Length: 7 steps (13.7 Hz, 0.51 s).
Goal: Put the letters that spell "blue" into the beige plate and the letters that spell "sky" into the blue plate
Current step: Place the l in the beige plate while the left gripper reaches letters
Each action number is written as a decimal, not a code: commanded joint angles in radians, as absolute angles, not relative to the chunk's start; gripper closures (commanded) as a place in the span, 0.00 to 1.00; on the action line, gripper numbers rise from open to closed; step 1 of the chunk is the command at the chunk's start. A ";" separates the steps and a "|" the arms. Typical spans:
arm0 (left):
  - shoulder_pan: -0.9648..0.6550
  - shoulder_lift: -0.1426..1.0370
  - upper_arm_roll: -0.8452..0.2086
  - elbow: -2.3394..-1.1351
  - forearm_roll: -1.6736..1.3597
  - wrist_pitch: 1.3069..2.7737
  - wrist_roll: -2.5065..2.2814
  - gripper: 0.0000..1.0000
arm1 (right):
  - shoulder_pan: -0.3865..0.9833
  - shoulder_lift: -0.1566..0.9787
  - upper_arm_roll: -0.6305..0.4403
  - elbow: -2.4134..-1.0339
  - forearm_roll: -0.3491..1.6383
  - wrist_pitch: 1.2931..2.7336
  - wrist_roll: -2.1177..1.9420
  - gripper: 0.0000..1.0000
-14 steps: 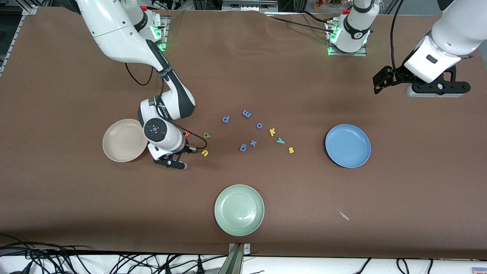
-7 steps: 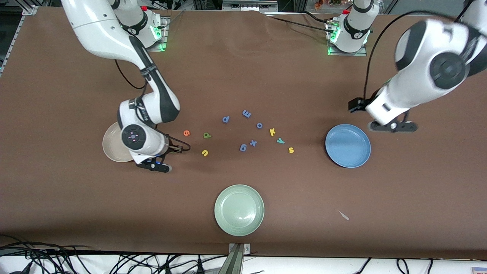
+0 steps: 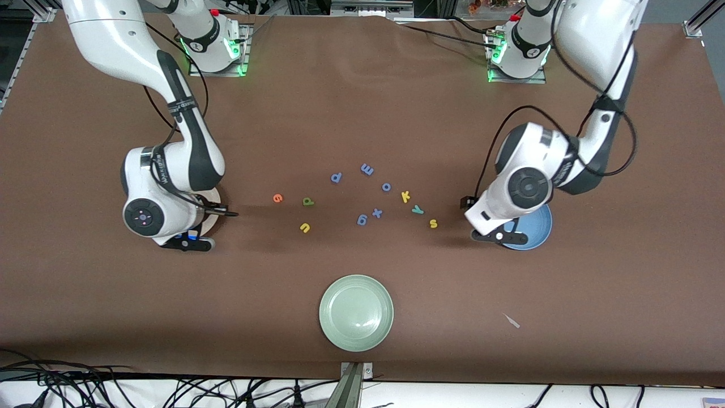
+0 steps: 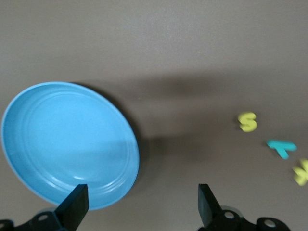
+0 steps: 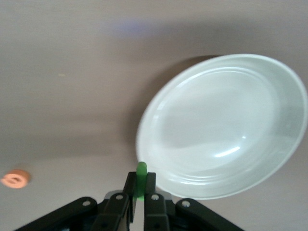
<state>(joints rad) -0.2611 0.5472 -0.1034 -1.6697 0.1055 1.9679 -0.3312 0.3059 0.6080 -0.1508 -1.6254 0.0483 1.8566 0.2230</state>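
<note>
Two grippers face you: your right gripper [image 5: 137, 195] is clamped on the green l [image 5: 141, 178], hanging at the rim of the beige plate [image 5: 226, 125], with the orange e [image 3: 277, 198] near on the surface. Your left gripper [image 4: 139, 204] hangs wide open over the blue plate [image 4: 62, 144] edge, the yellow s [image 4: 248, 121], teal y [image 4: 282, 147] and yellow k [image 4: 302, 172] lying just beside it.

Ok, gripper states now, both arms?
Left gripper: open, holding nothing, by the blue plate.
Right gripper: shut on the green l, at the beige plate.
</note>
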 commanded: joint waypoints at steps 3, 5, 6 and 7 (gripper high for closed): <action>-0.366 0.619 -0.098 -1.626 0.132 2.043 -0.585 0.00 | 0.261 0.624 -0.195 -1.635 0.046 1.858 0.147 0.99; -0.374 0.661 -0.100 -1.626 0.143 2.103 -0.673 0.00 | 0.261 0.624 -0.193 -1.632 0.058 1.856 0.141 0.21; -0.374 0.675 -0.101 -1.626 0.131 2.136 -0.686 0.00 | 0.264 0.618 -0.190 -1.628 0.060 1.852 0.141 0.00; -0.377 0.690 -0.103 -1.625 0.127 2.172 -0.687 0.01 | 0.271 0.614 -0.186 -1.626 0.063 1.847 0.155 0.00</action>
